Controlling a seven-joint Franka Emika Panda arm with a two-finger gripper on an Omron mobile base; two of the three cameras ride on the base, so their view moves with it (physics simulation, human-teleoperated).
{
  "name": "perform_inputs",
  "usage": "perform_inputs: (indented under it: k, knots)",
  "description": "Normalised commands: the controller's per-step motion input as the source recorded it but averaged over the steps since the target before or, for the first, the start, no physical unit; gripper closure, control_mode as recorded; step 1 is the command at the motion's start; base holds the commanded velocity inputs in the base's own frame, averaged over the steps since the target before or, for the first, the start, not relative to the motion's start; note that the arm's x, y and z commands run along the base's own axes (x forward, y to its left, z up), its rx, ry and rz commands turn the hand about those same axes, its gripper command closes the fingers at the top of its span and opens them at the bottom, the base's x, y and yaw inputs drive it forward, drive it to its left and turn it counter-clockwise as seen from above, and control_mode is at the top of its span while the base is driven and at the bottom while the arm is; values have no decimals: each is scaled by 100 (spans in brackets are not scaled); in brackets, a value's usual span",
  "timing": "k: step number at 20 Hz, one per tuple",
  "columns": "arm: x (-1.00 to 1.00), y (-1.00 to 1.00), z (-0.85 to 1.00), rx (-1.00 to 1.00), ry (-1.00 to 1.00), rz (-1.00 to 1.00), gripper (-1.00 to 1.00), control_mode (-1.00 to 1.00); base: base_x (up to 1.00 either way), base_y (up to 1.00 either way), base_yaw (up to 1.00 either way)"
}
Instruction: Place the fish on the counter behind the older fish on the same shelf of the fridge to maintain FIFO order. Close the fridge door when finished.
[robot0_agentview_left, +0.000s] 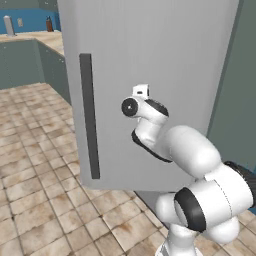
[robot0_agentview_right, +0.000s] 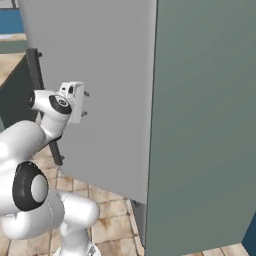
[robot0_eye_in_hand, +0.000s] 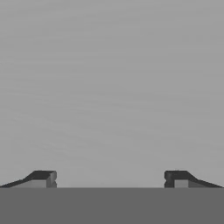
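Observation:
The fridge door (robot0_agentview_left: 160, 60) is a flat grey panel with a long dark vertical bar handle (robot0_agentview_left: 89, 115), and I see its outer face. My gripper (robot0_agentview_right: 85, 103) points straight at that face, to the right of the handle, fingertips at or almost at the surface. In the hand view the gripper (robot0_eye_in_hand: 111, 179) stands open with only plain grey door between its tips. The door (robot0_agentview_right: 100, 75) hides the fridge's inside, so the shelf and the fish are hidden. A stretch of the beige counter (robot0_agentview_left: 47, 37) shows at the far left with no fish on it.
A tall grey-green panel (robot0_agentview_right: 205, 130) stands right beside the door's edge. Grey-green cabinets (robot0_agentview_left: 30, 62) run under the counter on the left, with a red bottle (robot0_agentview_left: 49, 24) and a pale upright object (robot0_agentview_left: 9, 26) at the back. Brown tiled floor (robot0_agentview_left: 40, 190) lies open to the left.

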Motion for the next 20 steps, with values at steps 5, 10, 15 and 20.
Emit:
perform_inputs:
  k: [5, 10, 15, 20]
  knots:
    - [56, -26, 0, 0, -7, -27, -100, -100, 0, 0, 0]
    - [43, -60, 0, 0, -5, -24, -100, -100, 0, 0, 0]
    - [17, -78, 0, 3, -9, -19, -100, -100, 0, 0, 0]
    - [3, -76, 0, 4, -11, -18, -100, -100, 0, 0, 0]
